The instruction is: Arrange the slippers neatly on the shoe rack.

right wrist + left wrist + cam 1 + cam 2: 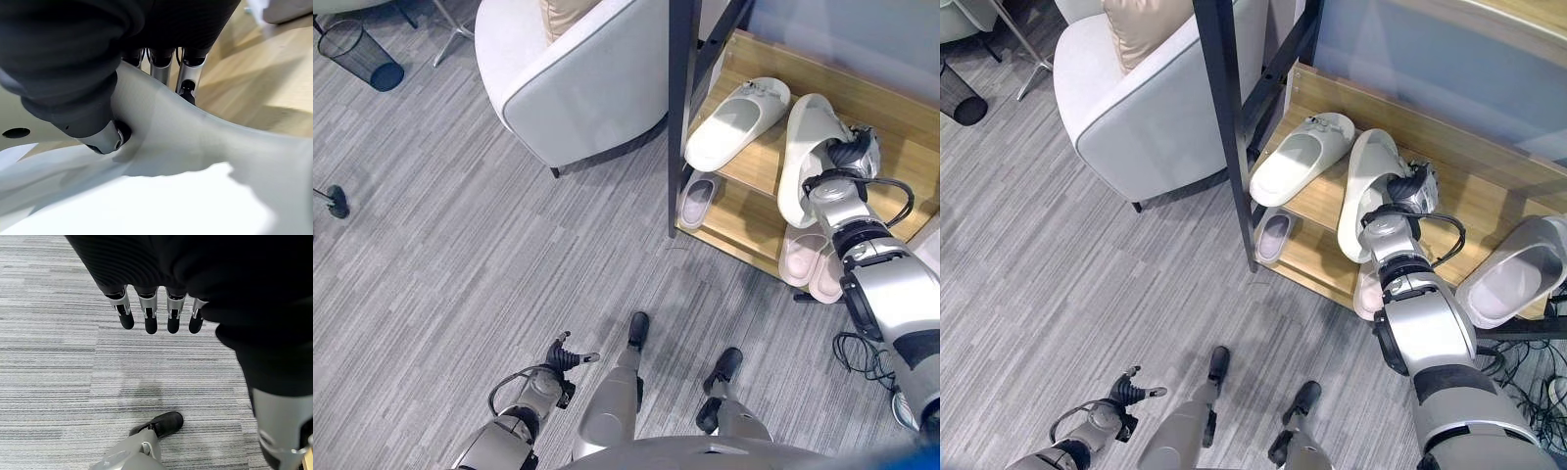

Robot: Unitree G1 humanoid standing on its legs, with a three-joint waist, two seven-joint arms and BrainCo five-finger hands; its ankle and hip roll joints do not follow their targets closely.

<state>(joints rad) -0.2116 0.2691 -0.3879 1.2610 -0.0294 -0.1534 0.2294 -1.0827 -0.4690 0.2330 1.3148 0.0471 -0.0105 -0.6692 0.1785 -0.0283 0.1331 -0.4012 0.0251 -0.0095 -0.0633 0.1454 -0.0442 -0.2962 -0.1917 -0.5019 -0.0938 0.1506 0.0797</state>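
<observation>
On the shoe rack [759, 171]: smooth white slipper [800, 147] tilted on edge over the wooden shelf's front lip, beside its flat mate [736, 121].
Right hand [1408, 188]: fingers [187, 81] and thumb pinching the slipper's side wall.
Left hand [146, 284]: fingers straight, empty, above open grey striped carpet [460, 264].

Right hand [98, 88] pinching pale slipper [195, 147], thumb inside, fingers [188, 83] outside, above wooden shelf [264, 83].

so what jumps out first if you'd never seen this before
The right hand pinching the edge of a white slipper on the wooden rack, beside another white slipper lying at an angle. A pale armchair stands left of the rack, and the left hand hangs open over grey carpet.
</observation>
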